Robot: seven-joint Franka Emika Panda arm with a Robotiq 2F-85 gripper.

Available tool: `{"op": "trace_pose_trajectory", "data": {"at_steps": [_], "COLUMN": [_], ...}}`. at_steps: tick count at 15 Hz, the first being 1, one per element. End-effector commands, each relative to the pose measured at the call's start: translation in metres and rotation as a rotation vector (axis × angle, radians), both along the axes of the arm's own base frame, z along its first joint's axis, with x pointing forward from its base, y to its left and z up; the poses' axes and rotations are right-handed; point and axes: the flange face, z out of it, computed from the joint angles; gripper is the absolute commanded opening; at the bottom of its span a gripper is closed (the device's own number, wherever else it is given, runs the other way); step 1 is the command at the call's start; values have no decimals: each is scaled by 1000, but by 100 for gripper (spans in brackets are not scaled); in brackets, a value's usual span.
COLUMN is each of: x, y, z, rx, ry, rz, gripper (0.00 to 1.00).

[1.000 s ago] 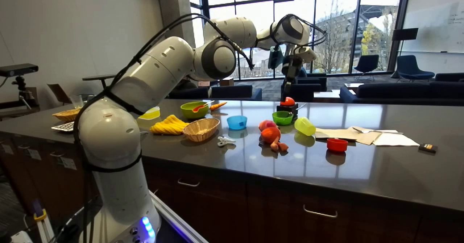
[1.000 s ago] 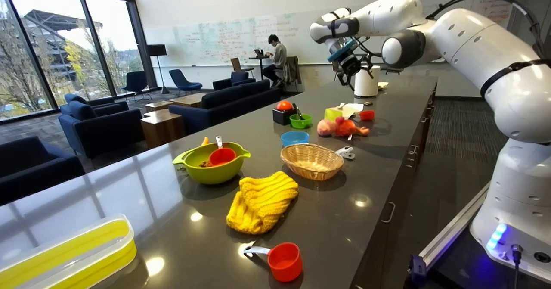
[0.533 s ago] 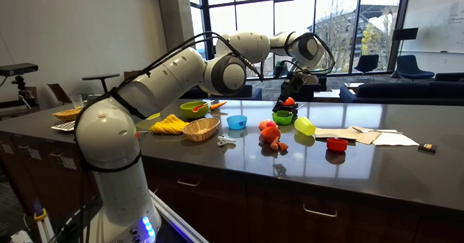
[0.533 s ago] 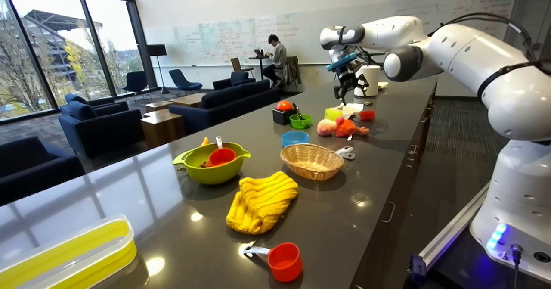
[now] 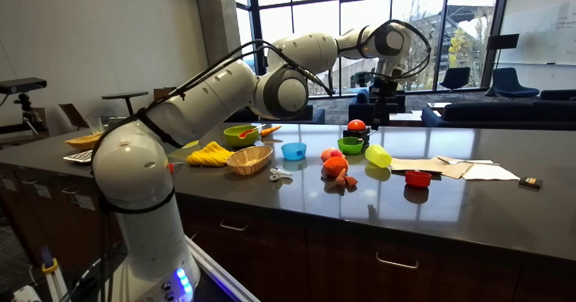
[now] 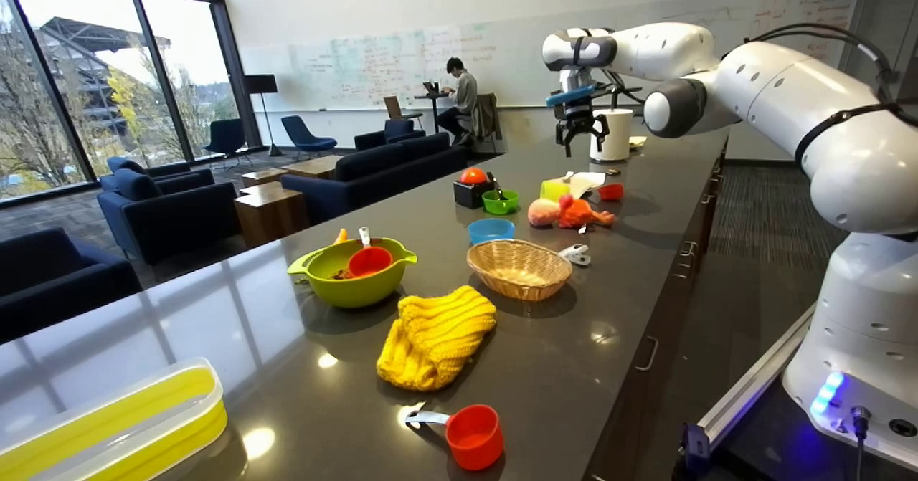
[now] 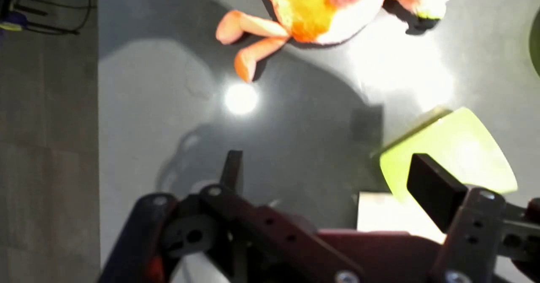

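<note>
The gripper (image 7: pixel 325 163) now points down at a slight tilt, spread wide and empty.
It has partly straightened from a steeper tilt and come down a little, and it hangs above the counter (image 7: pixel 135 127), touching nothing. The yellow cup (image 7: pixel 476 148) lies on its side below, partly hidden by the gripper in the wrist view; papers (image 5: pixel 490 173) are just beside it, the plush toy (image 5: pixel 335 167) and red cup (image 5: pixel 417 179) near.

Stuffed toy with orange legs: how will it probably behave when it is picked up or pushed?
The stuffed toy would probably squash softly, since it looks fuzzy. Its thin legs may dangle, as they lie splayed and bent. If pushed, it could rock a little, because its middle looks rounded.
</note>
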Motion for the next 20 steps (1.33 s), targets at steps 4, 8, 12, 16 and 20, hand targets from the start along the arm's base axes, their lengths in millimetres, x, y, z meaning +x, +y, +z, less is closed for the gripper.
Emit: {"op": "trace_pose_trajectory", "data": {"at_steps": [4,8,12,16,20], "x": [7,13,8,1,0], "y": [5,13,-7,-39,-41], "z": [32,67,122,128,62], "rx": [-90,-223,-365,-464,-470], "ry": [-80,-163,-301,-337,-145], "rz": [-4,-88,-173,-369,-488], "gripper": [100,100,100,100,100]}}
